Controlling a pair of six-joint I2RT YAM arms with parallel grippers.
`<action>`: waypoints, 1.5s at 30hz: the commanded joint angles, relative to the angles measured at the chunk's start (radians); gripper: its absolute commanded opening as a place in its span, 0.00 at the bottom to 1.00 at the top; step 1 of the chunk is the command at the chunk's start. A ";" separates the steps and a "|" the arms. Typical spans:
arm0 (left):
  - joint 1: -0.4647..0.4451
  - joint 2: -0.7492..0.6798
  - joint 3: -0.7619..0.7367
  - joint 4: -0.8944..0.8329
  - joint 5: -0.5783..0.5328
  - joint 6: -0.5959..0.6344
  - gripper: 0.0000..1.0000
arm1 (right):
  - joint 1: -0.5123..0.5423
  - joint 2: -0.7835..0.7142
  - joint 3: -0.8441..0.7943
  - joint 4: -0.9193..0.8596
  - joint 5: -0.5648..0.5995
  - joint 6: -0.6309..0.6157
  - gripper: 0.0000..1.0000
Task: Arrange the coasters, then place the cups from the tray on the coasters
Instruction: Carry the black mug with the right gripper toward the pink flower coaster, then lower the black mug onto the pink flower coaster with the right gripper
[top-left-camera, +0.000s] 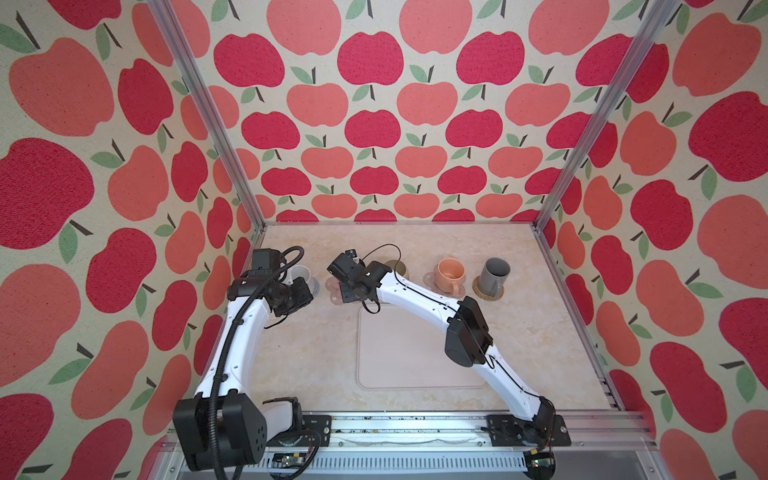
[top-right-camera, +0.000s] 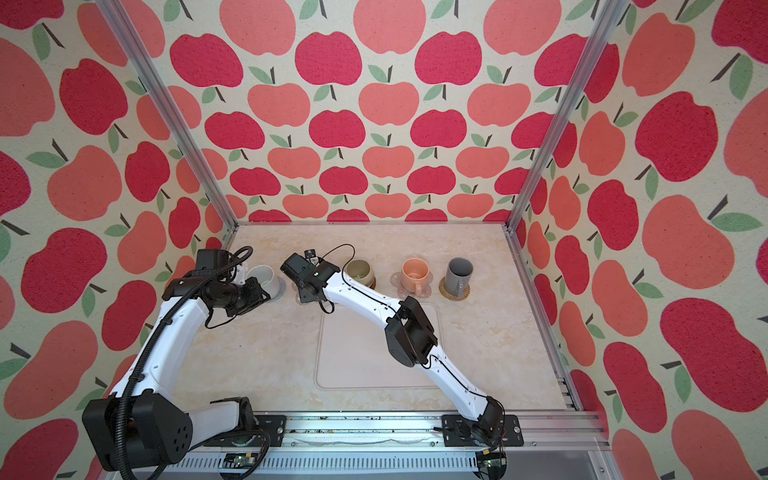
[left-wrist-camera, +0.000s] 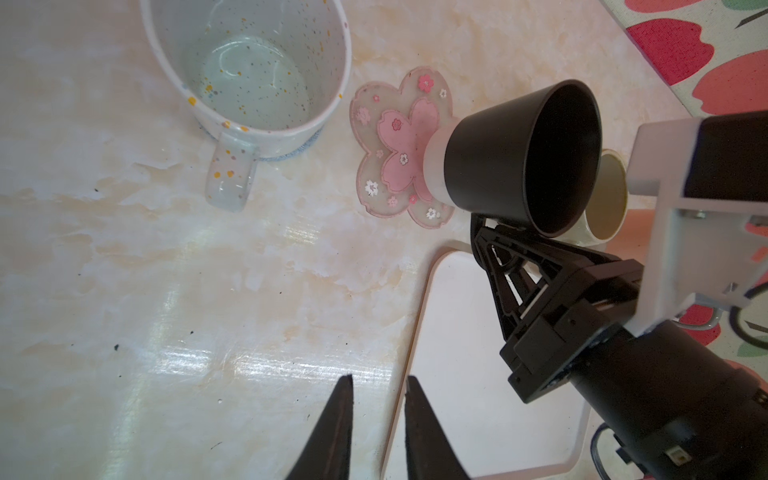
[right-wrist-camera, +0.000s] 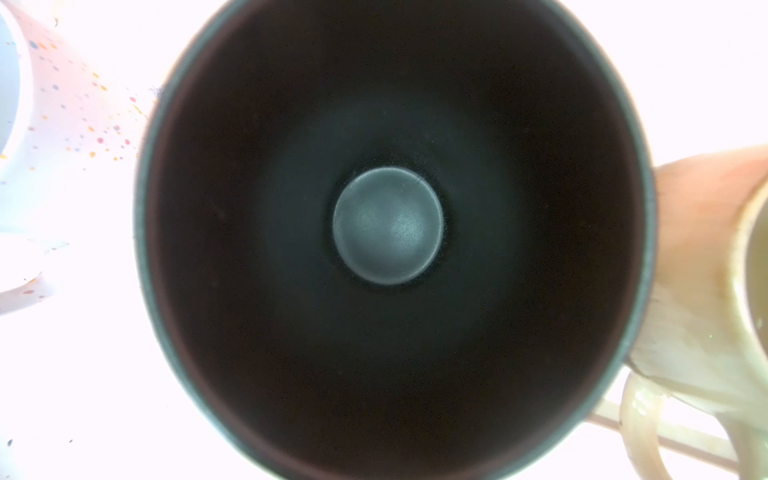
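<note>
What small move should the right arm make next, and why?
Probably ease the black cup toward the middle of the pink flower coaster before release: the right fingers grip it, and its base seems to cover only one side.

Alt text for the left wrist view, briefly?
The right end effector holds a black cup at a pink flower coaster. A speckled white cup stands beside the coaster, and a corner of the pale tray shows.

Soft, even light fills both top views, which are sharp throughout with only faint shadows. In the right wrist view, the table around the black cup (right-wrist-camera: 388, 226) burns out white and its rim is blurred. In the left wrist view, glare streaks the table (left-wrist-camera: 195, 357) well apart from that cup.
</note>
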 joint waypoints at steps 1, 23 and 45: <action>0.008 0.021 0.026 0.008 0.014 0.025 0.25 | 0.013 0.013 0.048 0.063 0.052 -0.033 0.00; 0.014 0.013 -0.004 0.056 0.058 -0.004 0.25 | 0.022 0.081 0.081 0.112 0.115 -0.089 0.00; 0.014 0.039 -0.022 0.071 0.080 -0.003 0.26 | 0.026 0.124 0.120 0.089 0.104 -0.075 0.03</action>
